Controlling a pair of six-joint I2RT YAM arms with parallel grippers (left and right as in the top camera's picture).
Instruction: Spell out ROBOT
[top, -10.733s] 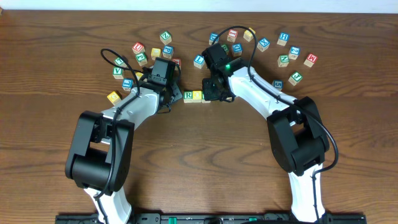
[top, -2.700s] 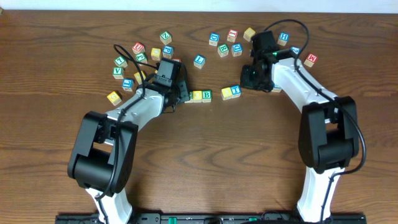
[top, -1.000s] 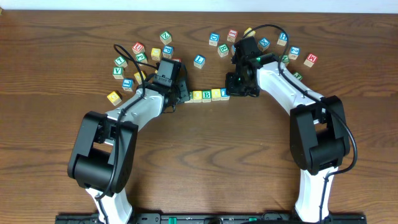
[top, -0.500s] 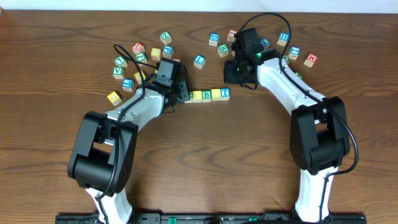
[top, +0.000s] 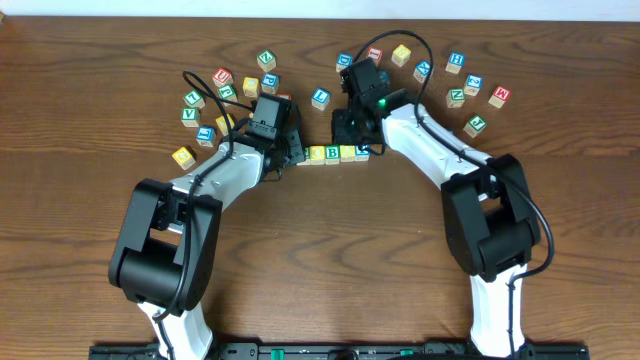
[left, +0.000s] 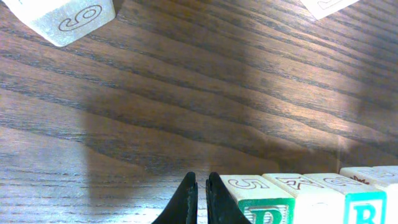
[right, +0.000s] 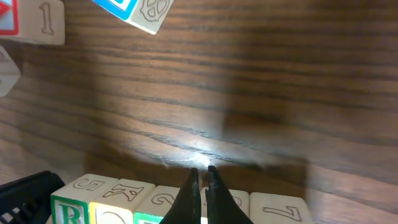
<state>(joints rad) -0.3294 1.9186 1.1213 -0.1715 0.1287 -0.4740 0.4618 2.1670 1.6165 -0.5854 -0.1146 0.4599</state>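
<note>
The five ROBOT cubes stand in one touching row (top: 332, 154) at mid-table. In the left wrist view the green R cube (left: 264, 198) is the near end, then a yellow cube (left: 311, 199) and the green B cube (left: 367, 202). The blue T cube (top: 361, 152) closes the right end, partly under my right arm. My left gripper (left: 200, 186) is shut and empty, its tip on the table against the R cube's outer side. My right gripper (right: 202, 177) is shut and empty, its tip just behind the row's middle, over the second yellow cube (top: 348, 153).
Other letter cubes lie scattered along the back of the table, one group at the left (top: 222, 90) and one at the right (top: 455, 62). A lone yellow cube (top: 183, 156) sits left of my left arm. A cube marked 9 (left: 62, 18) lies beyond the left gripper.
My right gripper has left the T end of the row, lifted back and swung left to behind the row's middle. The left arm and the five cubes have not moved.
</note>
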